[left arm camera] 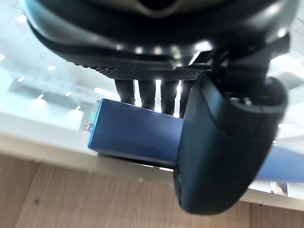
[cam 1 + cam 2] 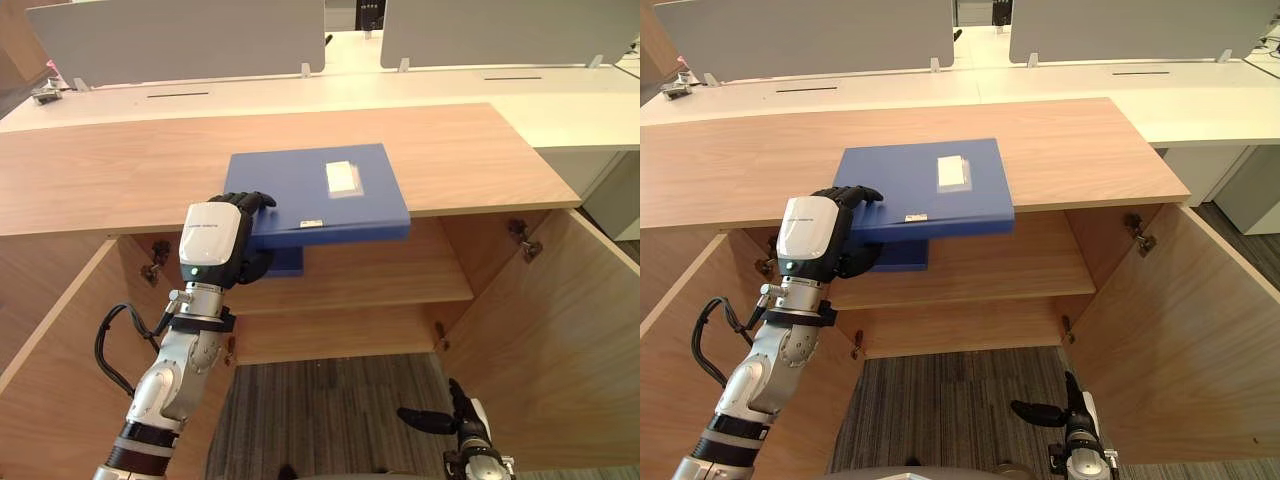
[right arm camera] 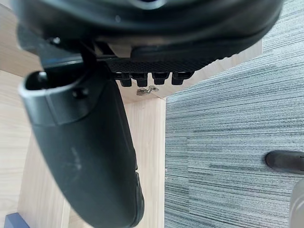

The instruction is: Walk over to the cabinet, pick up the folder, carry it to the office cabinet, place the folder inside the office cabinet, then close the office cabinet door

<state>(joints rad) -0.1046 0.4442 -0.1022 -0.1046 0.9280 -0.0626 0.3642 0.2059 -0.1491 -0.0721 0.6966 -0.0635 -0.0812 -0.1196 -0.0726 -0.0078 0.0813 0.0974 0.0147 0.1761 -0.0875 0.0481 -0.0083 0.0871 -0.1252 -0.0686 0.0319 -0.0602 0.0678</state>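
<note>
the left hand [image 2: 215,235] has its fingers [image 1: 146,92] clenched on the near corner of the flat blue plastic folder [image 2: 320,190], which overhangs the light wooden cabinet top [image 2: 100,170]. held off-centre, it may tilt and slip, or catch the inner shelf [image 2: 400,275]; the right hand [image 2: 455,420] hangs relaxed below.

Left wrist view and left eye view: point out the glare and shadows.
Left wrist view: bright spots of glare dot the left hand, and light shines between its fingers above the blue folder. Left eye view: the cabinet top shades the shelf beneath.
</note>
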